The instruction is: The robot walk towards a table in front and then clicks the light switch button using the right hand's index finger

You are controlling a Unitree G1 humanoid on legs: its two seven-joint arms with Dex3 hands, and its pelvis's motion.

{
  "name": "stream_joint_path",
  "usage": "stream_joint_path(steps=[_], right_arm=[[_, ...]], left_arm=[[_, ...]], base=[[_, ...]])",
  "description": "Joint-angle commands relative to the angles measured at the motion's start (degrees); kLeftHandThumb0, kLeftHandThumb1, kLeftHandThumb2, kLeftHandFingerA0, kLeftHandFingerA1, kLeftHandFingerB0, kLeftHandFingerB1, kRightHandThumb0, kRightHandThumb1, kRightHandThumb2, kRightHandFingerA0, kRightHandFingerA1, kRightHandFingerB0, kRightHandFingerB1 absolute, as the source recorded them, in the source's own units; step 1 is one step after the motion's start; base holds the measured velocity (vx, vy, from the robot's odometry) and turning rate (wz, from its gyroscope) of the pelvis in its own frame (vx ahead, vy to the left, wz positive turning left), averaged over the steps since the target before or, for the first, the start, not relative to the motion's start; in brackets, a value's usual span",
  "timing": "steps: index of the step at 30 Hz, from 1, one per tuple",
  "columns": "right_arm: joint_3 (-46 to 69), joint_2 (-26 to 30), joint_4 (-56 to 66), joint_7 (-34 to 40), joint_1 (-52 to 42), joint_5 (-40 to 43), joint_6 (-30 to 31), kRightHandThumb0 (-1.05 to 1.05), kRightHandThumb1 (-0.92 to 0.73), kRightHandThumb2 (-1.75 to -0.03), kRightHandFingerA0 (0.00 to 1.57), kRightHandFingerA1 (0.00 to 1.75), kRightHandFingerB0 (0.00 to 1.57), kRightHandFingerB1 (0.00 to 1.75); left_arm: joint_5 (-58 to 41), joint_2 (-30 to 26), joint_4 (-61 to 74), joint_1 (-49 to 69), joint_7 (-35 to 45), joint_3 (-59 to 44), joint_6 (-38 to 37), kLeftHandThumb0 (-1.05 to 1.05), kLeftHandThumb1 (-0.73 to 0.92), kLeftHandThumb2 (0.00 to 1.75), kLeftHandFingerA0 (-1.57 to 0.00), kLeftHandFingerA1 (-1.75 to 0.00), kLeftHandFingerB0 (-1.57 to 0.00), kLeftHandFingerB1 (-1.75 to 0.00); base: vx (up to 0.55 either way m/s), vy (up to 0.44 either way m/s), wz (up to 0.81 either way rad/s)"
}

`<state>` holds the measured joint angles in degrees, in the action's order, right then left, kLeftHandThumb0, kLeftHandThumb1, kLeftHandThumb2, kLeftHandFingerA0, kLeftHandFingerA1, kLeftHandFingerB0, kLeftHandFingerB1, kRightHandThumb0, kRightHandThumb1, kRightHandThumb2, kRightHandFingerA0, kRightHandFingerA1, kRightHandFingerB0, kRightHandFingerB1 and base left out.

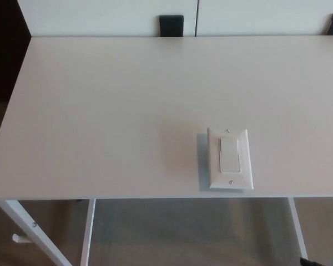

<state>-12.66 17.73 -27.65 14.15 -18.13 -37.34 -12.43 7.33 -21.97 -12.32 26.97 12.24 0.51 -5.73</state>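
A white light switch plate (230, 159) lies flat on the pale table (111, 111), close to the front edge and right of centre. Its rocker button (228, 154) sits in the middle of the plate, with a small screw above and below it. Only a black sliver of my right hand (308, 262) shows at the bottom edge, below the table's front edge and to the right of the switch, far from touching it. My left hand does not show in the head view.
The table's white legs (28, 230) and crossbars stand under the front edge over grey carpet. Two black blocks (171, 25) sit at the far edge against a white wall. Dark floor lies beyond the table's left side.
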Motion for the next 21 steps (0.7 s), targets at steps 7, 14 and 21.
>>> stream_joint_path(steps=[7,14,21], right_arm=[[1.18,0.69,1.15,-7.75,-0.19,8.56,-0.46,-0.79,-0.49,-0.88,0.02,0.48,0.07,0.33],[1.51,1.4,1.56,-9.01,0.23,9.96,-0.49,-0.82,-0.5,-0.89,0.01,0.42,0.07,0.31],[2.21,1.75,1.41,-8.88,-0.49,11.1,-1.67,-0.81,-0.5,-0.87,0.01,0.42,0.08,0.31]], left_arm=[[1.2,-0.27,-0.46,-0.85,-0.84,0.25,-0.47,-0.22,0.59,0.58,-0.57,-0.43,-0.44,-0.38],[-0.56,1.27,-1.09,-2.13,-0.43,-0.52,0.09,-0.23,0.6,0.57,-0.48,-0.42,-0.36,-0.35],[-0.75,2.36,-2.28,-4.47,-0.09,-1.29,0.73,-0.23,0.61,0.57,-0.45,-0.42,-0.34,-0.34]], base=[[0.0,0.0,0.0],[0.0,0.0,0.0],[0.0,0.0,0.0]])
